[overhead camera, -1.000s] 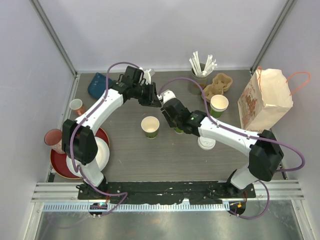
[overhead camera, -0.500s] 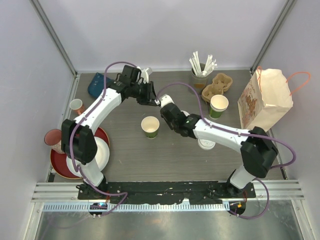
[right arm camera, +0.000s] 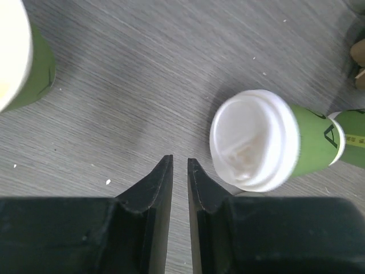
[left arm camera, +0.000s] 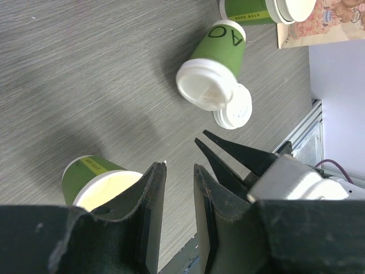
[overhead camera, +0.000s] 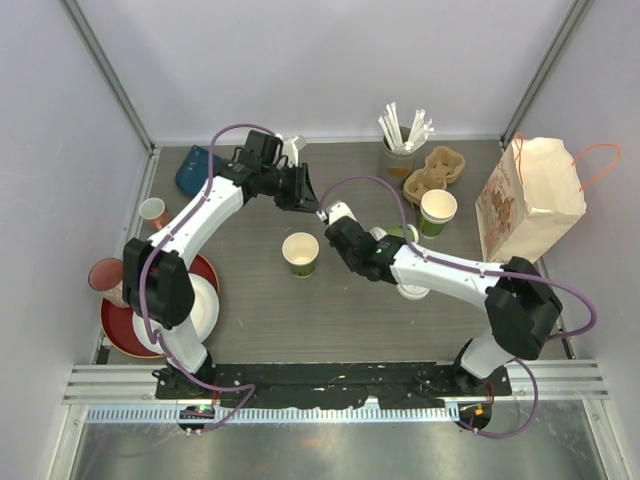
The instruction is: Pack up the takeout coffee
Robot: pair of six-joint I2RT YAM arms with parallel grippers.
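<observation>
Since the lidded cup lies capped on its side just right of the right gripper, whose fingers sit nearly together and empty, spread them before approaching it. Left gripper, narrowly parted, holds nothing above the open cup.

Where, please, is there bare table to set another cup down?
Free: the wide wood strip between the open green paper cup and the arm bases, and the far middle along the back wall. Crowded: the far right, around the brown paper bag, cardboard cup carrier and lidded green cup.
</observation>
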